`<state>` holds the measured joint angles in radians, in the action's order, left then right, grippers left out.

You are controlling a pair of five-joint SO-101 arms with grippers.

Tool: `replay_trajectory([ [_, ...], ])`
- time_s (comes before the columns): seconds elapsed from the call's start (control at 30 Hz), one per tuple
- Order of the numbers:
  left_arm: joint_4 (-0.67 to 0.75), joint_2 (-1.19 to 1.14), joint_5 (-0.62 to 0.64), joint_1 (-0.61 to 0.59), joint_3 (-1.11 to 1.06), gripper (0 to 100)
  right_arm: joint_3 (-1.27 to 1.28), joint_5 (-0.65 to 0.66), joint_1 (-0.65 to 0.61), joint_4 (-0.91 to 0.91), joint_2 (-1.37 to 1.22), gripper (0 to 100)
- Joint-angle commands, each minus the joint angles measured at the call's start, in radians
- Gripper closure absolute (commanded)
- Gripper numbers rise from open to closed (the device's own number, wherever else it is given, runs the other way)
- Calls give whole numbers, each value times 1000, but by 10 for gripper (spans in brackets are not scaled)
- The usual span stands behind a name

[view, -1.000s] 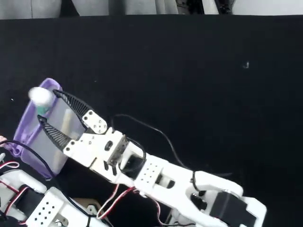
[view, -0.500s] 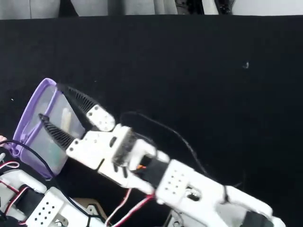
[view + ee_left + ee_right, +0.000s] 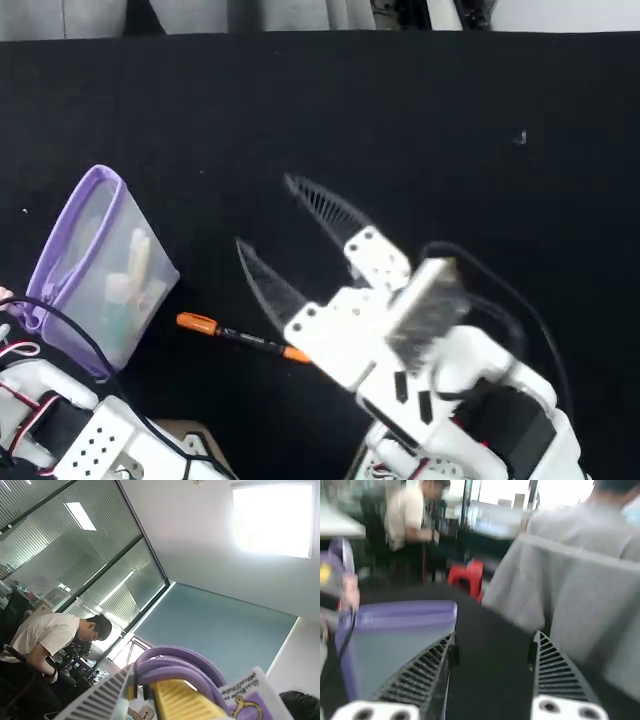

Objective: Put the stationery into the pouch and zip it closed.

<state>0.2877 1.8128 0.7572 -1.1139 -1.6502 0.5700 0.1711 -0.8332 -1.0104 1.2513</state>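
Near left, the left gripper is clamping the purple rim of the pouch, apparently propping its mouth open for loading. 1 orange-capped pen is lying on the table just right of it, outside. Beyond the pen, the right gripper is hovering, fingers spread wide and empty. The pouch's contents are reading as pale blurs.

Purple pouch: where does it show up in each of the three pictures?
High view: the pouch sits far left, near an orange pen.
Left wrist view: the pouch's purple rim arches close to the camera.
Right wrist view: the pouch lies beyond the open right gripper.
Shared landmark: the purple rim.
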Motion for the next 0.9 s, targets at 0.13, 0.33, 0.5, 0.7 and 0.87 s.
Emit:
replay_trajectory([
  [0.13,11,8,-3,-16,30,971,176,199,6,-121,16,773],
  [0.33,11,8,-3,-12,28,971,470,215,5,-35,18,773],
  [0.5,9,8,-6,-7,31,971,585,216,-61,-28,18,773],
  [0.7,9,8,-138,50,27,971,633,216,-193,-46,8,773],
  [0.87,9,8,-152,54,31,971,634,238,-161,-37,7,773],
])
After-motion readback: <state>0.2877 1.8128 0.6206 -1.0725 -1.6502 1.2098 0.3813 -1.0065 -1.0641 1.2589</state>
